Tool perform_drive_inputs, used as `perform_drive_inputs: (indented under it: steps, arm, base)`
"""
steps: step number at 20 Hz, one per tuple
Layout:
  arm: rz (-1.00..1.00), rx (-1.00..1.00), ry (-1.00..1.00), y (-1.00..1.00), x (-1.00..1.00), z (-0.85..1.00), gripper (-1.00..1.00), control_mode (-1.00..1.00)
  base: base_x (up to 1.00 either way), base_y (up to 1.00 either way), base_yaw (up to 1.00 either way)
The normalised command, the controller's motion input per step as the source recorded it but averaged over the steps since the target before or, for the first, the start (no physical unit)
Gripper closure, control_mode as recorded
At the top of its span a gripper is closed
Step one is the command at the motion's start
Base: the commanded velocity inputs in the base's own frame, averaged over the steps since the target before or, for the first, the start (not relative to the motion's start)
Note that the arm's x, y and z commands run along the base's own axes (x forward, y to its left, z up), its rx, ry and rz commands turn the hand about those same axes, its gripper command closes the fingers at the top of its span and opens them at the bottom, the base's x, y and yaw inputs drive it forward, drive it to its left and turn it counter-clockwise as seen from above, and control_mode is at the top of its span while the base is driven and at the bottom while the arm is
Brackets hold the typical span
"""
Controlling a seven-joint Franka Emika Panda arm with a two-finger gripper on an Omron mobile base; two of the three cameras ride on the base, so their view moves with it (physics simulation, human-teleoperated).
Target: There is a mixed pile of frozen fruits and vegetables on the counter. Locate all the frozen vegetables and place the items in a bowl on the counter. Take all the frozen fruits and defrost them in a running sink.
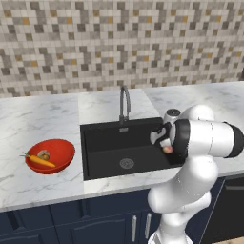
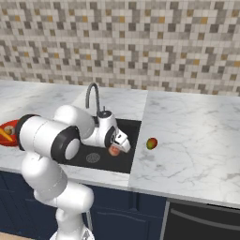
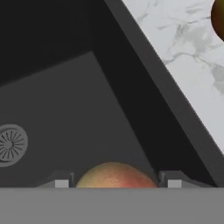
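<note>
While poised over the black sink (image 2: 123, 129), the gripper (image 3: 113, 183) pinches a reddish-pink fruit (image 3: 114, 176) between its fingertips. Right of the basin, a darker greenish fruit (image 2: 151, 143) lies on the marble counter (image 2: 187, 136). Carrot (image 1: 41, 161) and beige lump (image 1: 44, 154) rest inside the red bowl (image 1: 62, 147).

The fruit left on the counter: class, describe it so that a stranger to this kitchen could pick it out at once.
Start at the black sink and move to the marble counter on its tap-free side. Just past the sink's edge lies one small round fruit, alone on the slab. Its skin is red and green, unlike the pinkish fruit between the pincer's fingers over the basin.
</note>
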Motion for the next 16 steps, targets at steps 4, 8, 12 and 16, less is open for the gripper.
perform_drive_inputs:
  steps: [4, 8, 12, 16]
  arm:
    - [0.05, 0.0, -0.02, 0.21, 0.35, -0.14, 1.0, -1.0]
    - [0.06, 0.0, -0.04, 0.25, 0.29, -0.24, 1.0, -1.0]
    - [0.06, 0.0, -0.03, 0.16, 0.31, -0.36, 1.0, -1.0]
    - [0.06, 0.0, -0.05, 0.12, 0.26, -0.44, 1.0, -1.0]
  base:
    - [0.0, 0.0, 0.0]
    - [0.0, 0.0, 0.0]
    - [0.0, 0.0, 0.0]
    - [0.0, 0.0, 0.0]
